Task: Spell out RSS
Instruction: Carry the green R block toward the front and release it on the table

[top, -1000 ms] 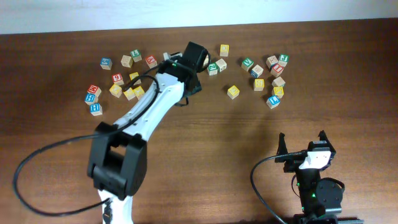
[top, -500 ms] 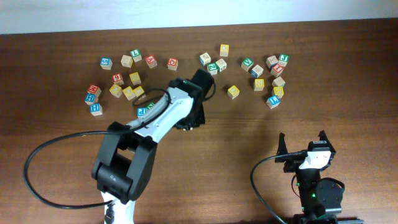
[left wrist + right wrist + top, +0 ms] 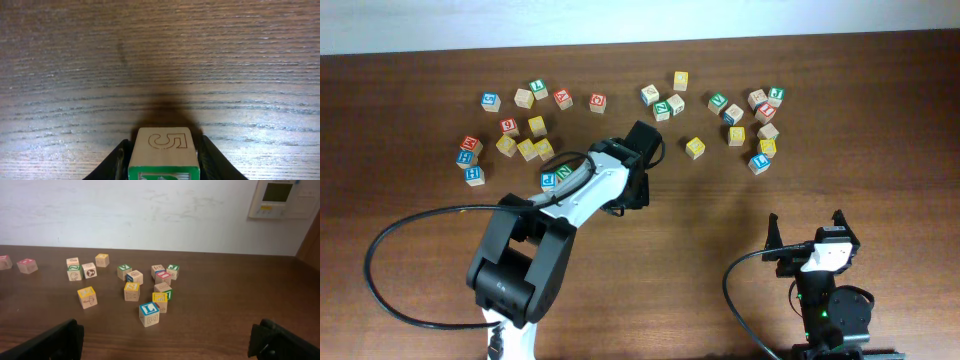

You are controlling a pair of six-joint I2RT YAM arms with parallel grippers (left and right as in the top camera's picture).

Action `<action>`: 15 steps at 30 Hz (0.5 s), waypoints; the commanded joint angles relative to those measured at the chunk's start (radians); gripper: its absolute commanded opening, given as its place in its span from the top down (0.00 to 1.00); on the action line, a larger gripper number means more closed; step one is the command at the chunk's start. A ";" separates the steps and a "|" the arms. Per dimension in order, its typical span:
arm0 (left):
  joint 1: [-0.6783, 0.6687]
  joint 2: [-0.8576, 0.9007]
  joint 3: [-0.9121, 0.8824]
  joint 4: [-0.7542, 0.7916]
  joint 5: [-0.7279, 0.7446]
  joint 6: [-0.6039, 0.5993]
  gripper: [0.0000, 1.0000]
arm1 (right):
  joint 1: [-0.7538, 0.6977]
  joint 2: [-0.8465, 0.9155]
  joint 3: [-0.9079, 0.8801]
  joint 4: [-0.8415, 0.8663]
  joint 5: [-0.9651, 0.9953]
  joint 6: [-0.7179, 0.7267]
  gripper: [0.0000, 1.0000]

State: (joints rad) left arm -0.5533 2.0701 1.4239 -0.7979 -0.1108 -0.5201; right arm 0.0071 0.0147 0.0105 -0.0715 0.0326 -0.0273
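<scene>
Your left tool (image 3: 162, 161) clamps the green cube (image 3: 163, 142) above bare tabletop (image 3: 160, 50), likely to start the word. Your right tool (image 3: 806, 226) sits released.

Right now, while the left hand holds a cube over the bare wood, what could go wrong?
The green-faced cube in the left hand has its letter cut off in the wrist view, so it may land turned the wrong way. The left arm passes right beside a blue cube and might knock it when it moves.
</scene>
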 commanded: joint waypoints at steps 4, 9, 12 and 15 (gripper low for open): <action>0.016 -0.004 -0.019 0.001 0.003 0.043 0.76 | 0.000 -0.006 -0.005 -0.008 0.002 -0.002 0.02; 0.018 -0.004 -0.019 0.001 0.002 0.043 0.79 | 0.000 -0.006 -0.005 -0.008 0.002 -0.002 0.02; 0.022 -0.004 -0.019 0.000 0.002 0.043 0.79 | 0.000 -0.006 -0.005 -0.008 0.002 -0.002 0.02; 0.027 -0.004 -0.019 0.001 0.002 0.043 0.78 | 0.000 -0.006 -0.005 -0.008 0.002 -0.002 0.02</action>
State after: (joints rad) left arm -0.5430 2.0697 1.4239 -0.7956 -0.1078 -0.4896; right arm 0.0071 0.0147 0.0105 -0.0719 0.0326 -0.0273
